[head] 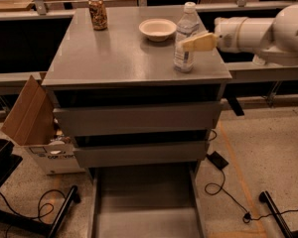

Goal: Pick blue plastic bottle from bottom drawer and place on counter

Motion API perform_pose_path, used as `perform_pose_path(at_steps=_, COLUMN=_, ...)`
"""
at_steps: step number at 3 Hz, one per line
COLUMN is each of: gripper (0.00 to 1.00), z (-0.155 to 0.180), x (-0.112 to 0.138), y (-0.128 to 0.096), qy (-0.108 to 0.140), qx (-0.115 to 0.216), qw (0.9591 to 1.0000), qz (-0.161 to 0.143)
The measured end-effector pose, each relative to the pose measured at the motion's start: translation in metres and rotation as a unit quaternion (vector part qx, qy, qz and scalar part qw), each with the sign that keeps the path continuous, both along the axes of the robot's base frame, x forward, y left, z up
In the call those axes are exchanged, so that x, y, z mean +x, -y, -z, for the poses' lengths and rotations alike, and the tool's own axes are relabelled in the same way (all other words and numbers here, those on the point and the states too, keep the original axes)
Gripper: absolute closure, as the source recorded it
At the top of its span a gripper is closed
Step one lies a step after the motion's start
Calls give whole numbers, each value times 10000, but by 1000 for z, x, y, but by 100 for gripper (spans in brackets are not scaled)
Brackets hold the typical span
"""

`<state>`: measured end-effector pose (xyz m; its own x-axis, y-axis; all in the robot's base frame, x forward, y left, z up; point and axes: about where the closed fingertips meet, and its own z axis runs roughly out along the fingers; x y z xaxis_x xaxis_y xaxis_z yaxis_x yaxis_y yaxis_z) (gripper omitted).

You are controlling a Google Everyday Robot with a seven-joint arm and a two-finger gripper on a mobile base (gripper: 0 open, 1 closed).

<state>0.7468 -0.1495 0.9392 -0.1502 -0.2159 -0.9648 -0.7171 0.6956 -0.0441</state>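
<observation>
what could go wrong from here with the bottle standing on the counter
1. The gripper is level with the upper half of the blue plastic bottle and looks right against it; a careless retreat could topple the tall, slim bottle.
2. The bottle stands near a front corner of the counter, so if tipped it might roll off the edge.
</observation>
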Motion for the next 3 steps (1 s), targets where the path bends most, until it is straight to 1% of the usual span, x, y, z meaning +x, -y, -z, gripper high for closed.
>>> perform_pose_path(at_steps=1, gripper=0, z=-62, x=-34, y=70, qy=309, qx=-378, qw=9988, qz=42)
perform_pose_path(at_steps=2, gripper=0, z=-112, x=-74, y=127, qy=598, qx=-661, qw=9959, qz=182)
perform_pose_path(at_steps=3, gripper=0, z=-168, x=-124, y=166, qy=1153, qx=-897, qw=9883, qz=433)
